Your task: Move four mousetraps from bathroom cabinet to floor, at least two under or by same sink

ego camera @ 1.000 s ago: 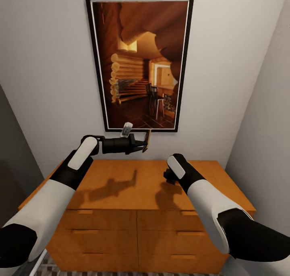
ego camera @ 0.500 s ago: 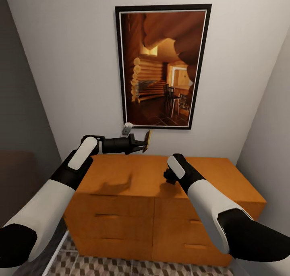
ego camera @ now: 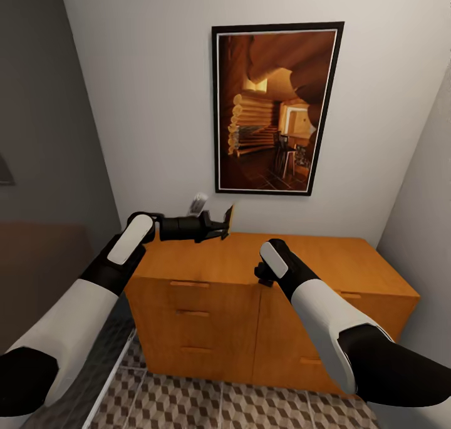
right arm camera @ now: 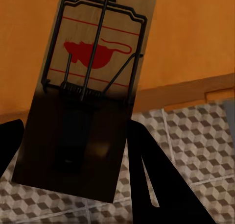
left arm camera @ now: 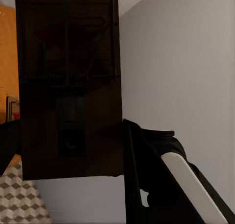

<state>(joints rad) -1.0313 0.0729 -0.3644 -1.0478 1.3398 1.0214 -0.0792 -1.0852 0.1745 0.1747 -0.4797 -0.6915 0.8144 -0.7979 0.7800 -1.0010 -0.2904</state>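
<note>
My left gripper [ego camera: 223,227] is shut on a mousetrap [ego camera: 229,218], held edge-on above the left end of the orange-brown cabinet [ego camera: 313,260]. In the left wrist view that mousetrap [left arm camera: 68,87] is a dark, shadowed board between the fingers [left arm camera: 133,150]. In the right wrist view my right gripper [right arm camera: 73,158] is shut on another mousetrap [right arm camera: 93,77], a tan board with a red mouse print and a black wire bar. It hangs in front of the cabinet [right arm camera: 196,33], above the cube-pattern bathroom floor [right arm camera: 191,140]. The sink is out of view.
A large framed picture [ego camera: 275,109] hangs on the pale wall above the cabinet. Grey walls close in on the left [ego camera: 44,134] and right [ego camera: 426,228]. Tiled floor [ego camera: 219,404] shows in front of the cabinet's drawer fronts. My right wrist [ego camera: 275,263] hides its gripper in the head view.
The whole head view has shifted: cabinet and picture now sit further right and farther off, with more floor showing. Both arms keep their pose and their mousetraps.
</note>
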